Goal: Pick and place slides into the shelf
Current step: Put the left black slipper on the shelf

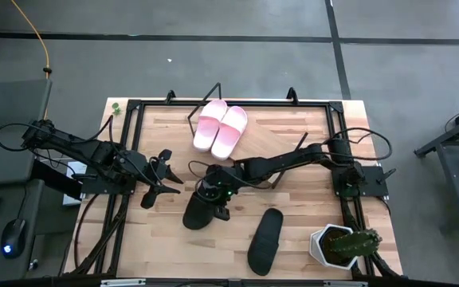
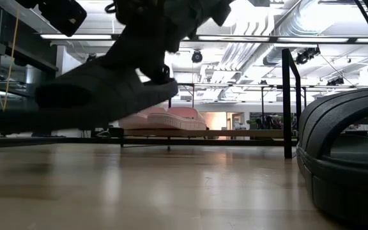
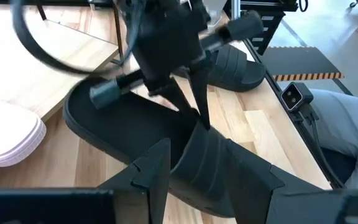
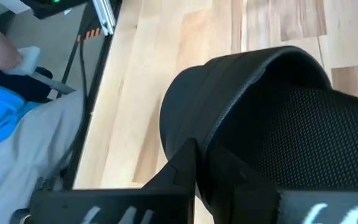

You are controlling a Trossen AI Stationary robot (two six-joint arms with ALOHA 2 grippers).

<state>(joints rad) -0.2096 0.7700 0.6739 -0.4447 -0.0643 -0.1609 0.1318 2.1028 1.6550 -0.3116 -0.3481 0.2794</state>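
My right gripper point(image 1: 212, 194) reaches to the table's middle and is shut on a black slide point(image 1: 198, 210), seen raised in the low view point(image 2: 107, 89). My left gripper point(image 1: 164, 178) waits open just left of that slide, its fingers point(image 3: 151, 174) apart from it. The second black slide point(image 1: 265, 239) lies sole-down on the table near the front edge. Two pale pink slides point(image 1: 220, 129) lie side by side on the tilted light-wood shelf point(image 1: 281, 143) at the far side. My right gripper holds the black slide at the edge of its broad strap point(image 3: 197, 127), pinched between the two fingers point(image 3: 191, 93), which come down from above. One finger point(image 4: 185, 165) sits outside the strap point(image 4: 260, 74). The slide is lifted clear of the table and tilted.
A white pot with a green plant point(image 1: 339, 245) stands at the near right corner. A black frame rail point(image 1: 229, 102) borders the table's far side. A person sits beyond the table's edge point(image 4: 36, 124). Bare wood point(image 1: 309, 199) lies between the shelf and the pot.
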